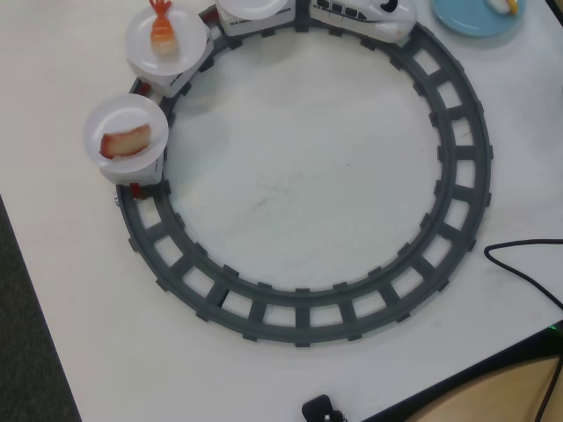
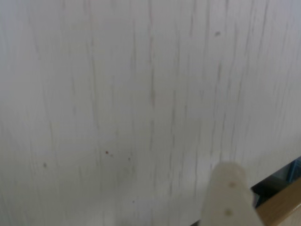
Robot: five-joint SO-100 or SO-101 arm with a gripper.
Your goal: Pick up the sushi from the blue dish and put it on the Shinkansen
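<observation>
In the overhead view, the small yellow-topped toy sushi (image 1: pixel 505 5) lies on the round light-blue dish (image 1: pixel 466 18) at the top right edge, just beside the white toy Shinkansen (image 1: pixel 369 10) on the grey circular plastic track (image 1: pixel 457 167). Its cars carry round white plates with orange shrimp sushi (image 1: pixel 162 26) and red-pink slab sushi (image 1: pixel 125 141). No writing is legible. The wrist view shows one pale gripper finger (image 2: pixel 230 197) over the white table (image 2: pixel 117 94); the jaws' opening cannot be told

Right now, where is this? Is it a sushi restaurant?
Probably not: it looks like a play setup on a white table. A toy Shinkansen on a round plastic track pulls plates of toy sushi; a blue dish sits outside the track.
</observation>
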